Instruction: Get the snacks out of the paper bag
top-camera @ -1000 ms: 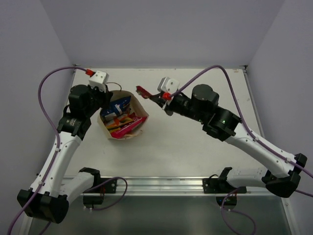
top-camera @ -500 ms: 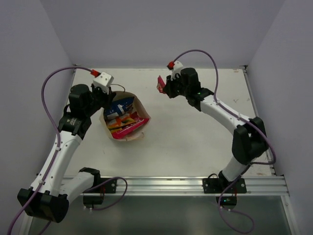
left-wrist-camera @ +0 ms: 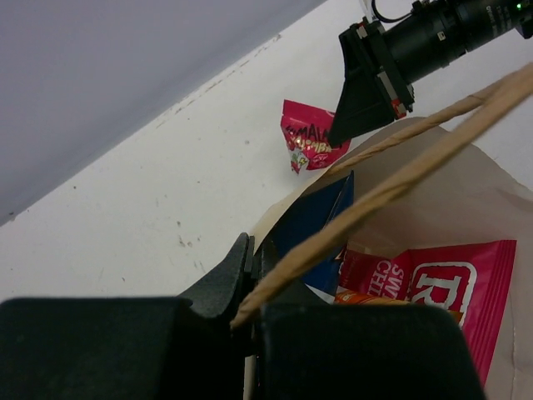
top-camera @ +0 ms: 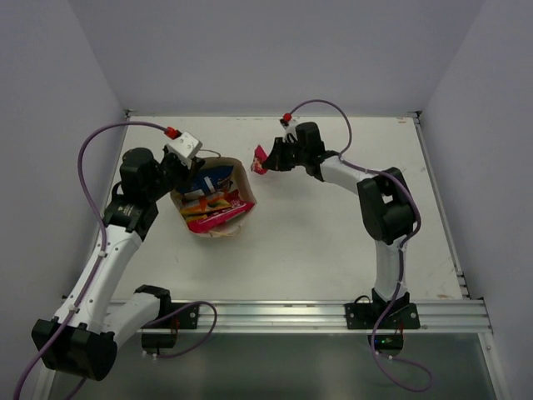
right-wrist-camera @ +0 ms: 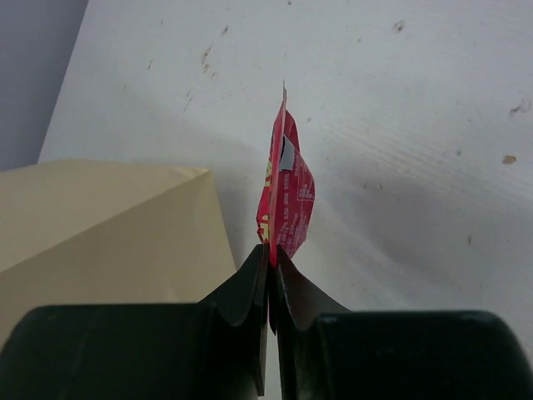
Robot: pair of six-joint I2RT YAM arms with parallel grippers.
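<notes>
The paper bag (top-camera: 231,227) lies tilted on the table, mouth up, with snacks inside: a blue chip bag (top-camera: 213,177), a red-yellow pouch (top-camera: 213,200) and a pink bag (top-camera: 210,220). My left gripper (top-camera: 185,171) is shut on the bag's far-left rim (left-wrist-camera: 275,218); a string handle (left-wrist-camera: 400,179) crosses the left wrist view above the blue bag (left-wrist-camera: 321,225) and pink bag (left-wrist-camera: 437,283). My right gripper (top-camera: 269,158) is shut on a tiny red wrapper (top-camera: 259,160), held edge-up just off the table right of the bag. In the right wrist view the wrapper (right-wrist-camera: 287,196) sticks out from the pinched gripper (right-wrist-camera: 272,260).
The white table (top-camera: 333,233) is walled at the back and both sides. The right arm (top-camera: 379,200) stretches across the table's right half, and its purple cable (top-camera: 321,107) loops above it. The bag's side (right-wrist-camera: 108,225) lies just left of the right fingers.
The right arm has swung out toward the back, then lowered the red wrapper down beside the bag's right edge. The left gripper keeps its hold on the rim, and the bag has tilted slightly.
</notes>
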